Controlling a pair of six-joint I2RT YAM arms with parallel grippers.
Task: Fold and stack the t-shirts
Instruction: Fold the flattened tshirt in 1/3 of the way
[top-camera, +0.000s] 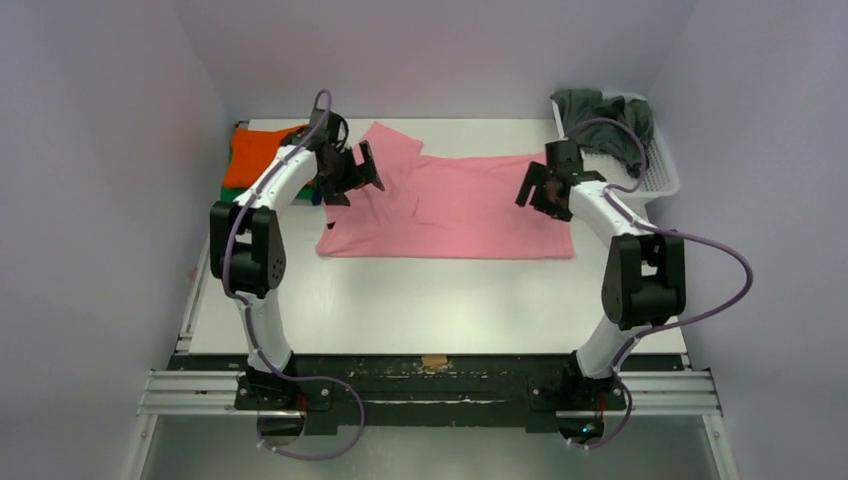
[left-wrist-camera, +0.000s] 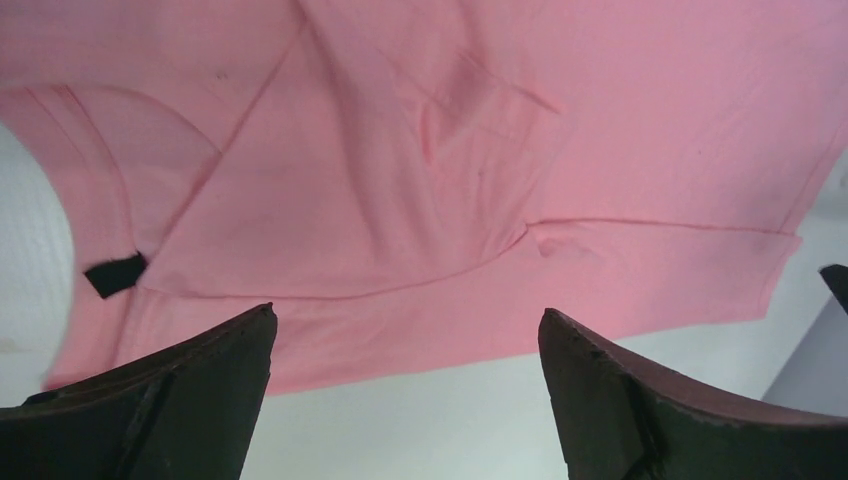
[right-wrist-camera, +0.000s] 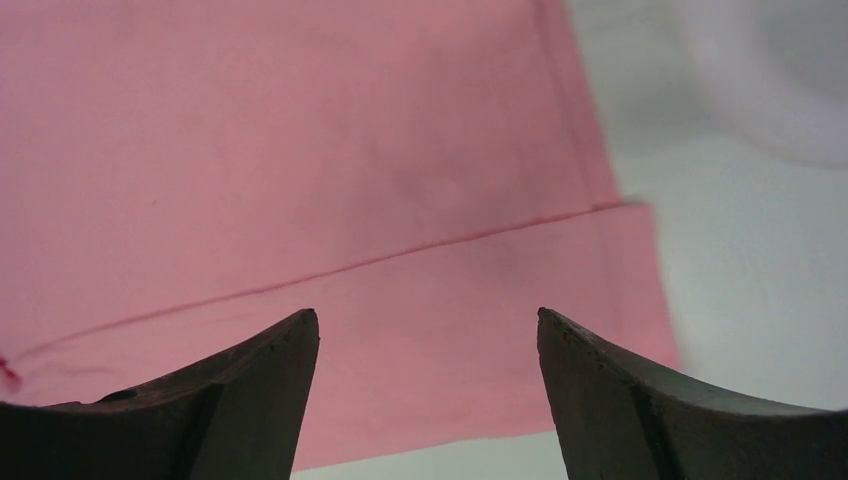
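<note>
A salmon pink t-shirt (top-camera: 460, 210) lies spread on the white table, one long side folded over, a sleeve sticking out at the back left. It fills the left wrist view (left-wrist-camera: 420, 150) and the right wrist view (right-wrist-camera: 300, 170). My left gripper (top-camera: 352, 175) is open and empty above the shirt's left end. My right gripper (top-camera: 540, 190) is open and empty above the shirt's right end. A folded orange t-shirt (top-camera: 258, 155) lies on a green one (top-camera: 232, 193) at the back left. A dark grey t-shirt (top-camera: 605, 125) hangs out of the basket.
A white slotted plastic basket (top-camera: 660, 170) stands at the back right corner. The table (top-camera: 430, 300) ends at a black rail at the front, where the arm bases sit. Pale lilac walls close in on both sides and at the back.
</note>
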